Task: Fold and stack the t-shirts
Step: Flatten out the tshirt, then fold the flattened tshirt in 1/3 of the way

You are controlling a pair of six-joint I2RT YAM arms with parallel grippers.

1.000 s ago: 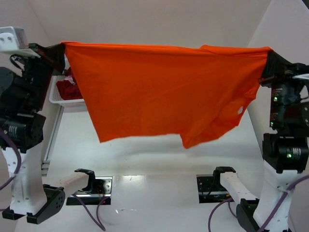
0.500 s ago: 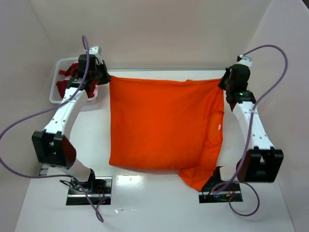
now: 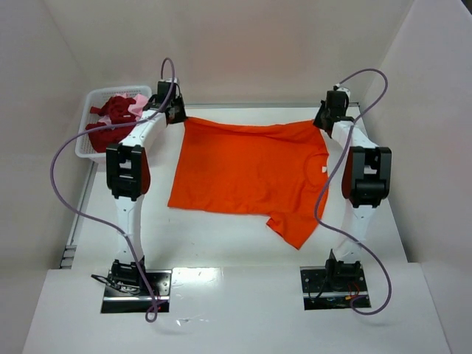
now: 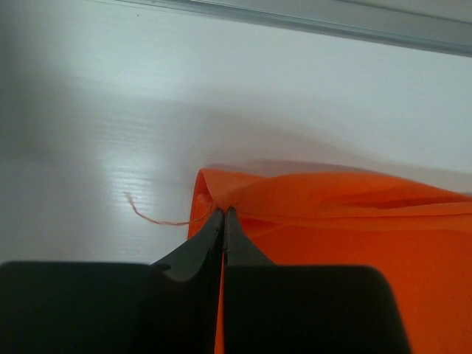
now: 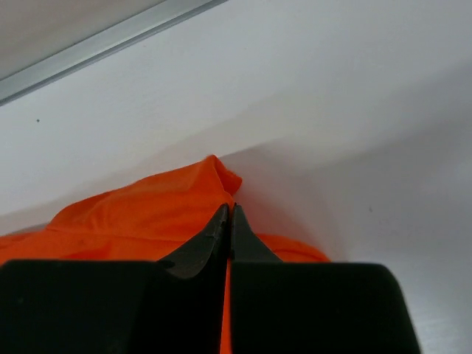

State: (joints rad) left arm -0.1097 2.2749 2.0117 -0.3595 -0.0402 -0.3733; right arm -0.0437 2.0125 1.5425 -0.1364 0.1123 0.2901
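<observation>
The bright orange t-shirt (image 3: 247, 173) lies spread on the white table, its far edge stretched between my two grippers, one sleeve trailing toward the near right. My left gripper (image 3: 179, 115) is shut on the shirt's far left corner; the wrist view shows the jaws pinching orange cloth (image 4: 310, 214), a loose thread beside it. My right gripper (image 3: 322, 118) is shut on the far right corner, orange cloth (image 5: 147, 214) bunched at the jaw tips. Dark red and pale pink shirts (image 3: 114, 118) lie heaped in the basket.
A white plastic mesh basket (image 3: 89, 103) stands at the far left of the table. A metal rail runs along the table's far edge (image 4: 295, 18). White walls enclose the back and both sides. Both arms stretch far forward from their bases.
Both arms have reached farther toward the back, dragging the orange shirt away from the near edge. A second ago the shirt hung lifted in the air; now its near part lies on the table, its far edge still held up.
</observation>
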